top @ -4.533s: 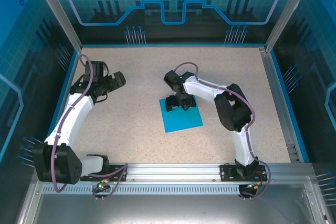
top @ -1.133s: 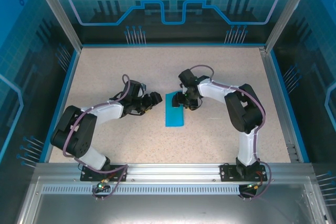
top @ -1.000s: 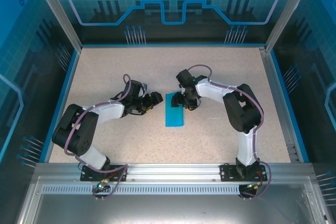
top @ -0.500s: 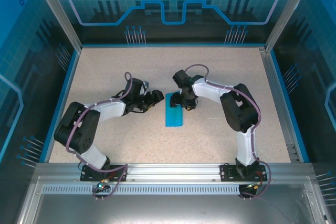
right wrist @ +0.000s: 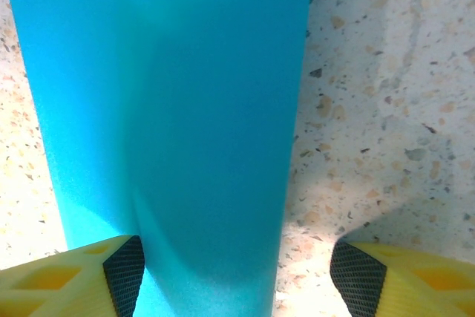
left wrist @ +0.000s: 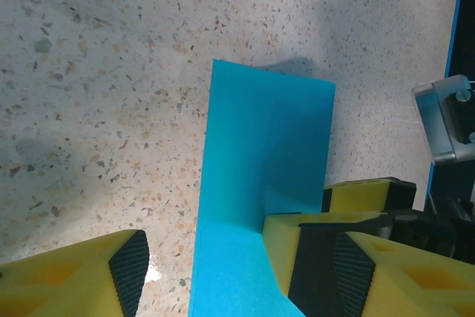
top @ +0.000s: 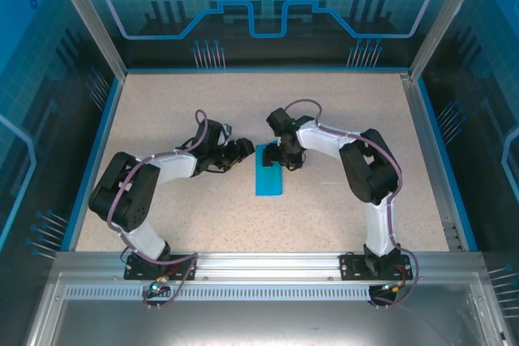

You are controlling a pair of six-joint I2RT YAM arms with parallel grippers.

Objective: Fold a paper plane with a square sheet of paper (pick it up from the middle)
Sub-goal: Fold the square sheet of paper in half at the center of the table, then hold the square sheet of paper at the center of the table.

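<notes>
Top external: the blue sheet of paper [top: 269, 178] lies flat mid-bench [top: 203, 224] as a narrow rectangle, long side running away from the arm bases, so it looks folded once in half and nowhere near a plane yet. Both arms reach in to its far end, the left fingers [top: 243, 151] just beside the left corner and the right fingers [top: 285, 158] at the right corner. My reading is that each arm takes one corner so the nose folds can be made symmetrically. Left wrist: the left fingers [left wrist: 74, 276] stand apart with nothing clamped. One yellow pad sits over bare bench, the other over the paper [left wrist: 260, 176], so they straddle its long left edge, probably to slip under and lift that layer. A further yellow pad beyond looks like the right arm's. Whether any pad touches the paper I cannot tell. Right wrist: the right fingers [right wrist: 74, 272] are also spread wide and hold nothing. The paper [right wrist: 171, 109] runs up between them, one pad at its edge and the other over speckled bench. A soft dent shades the sheet near the pad, so it is not pressed fully flat there.
</notes>
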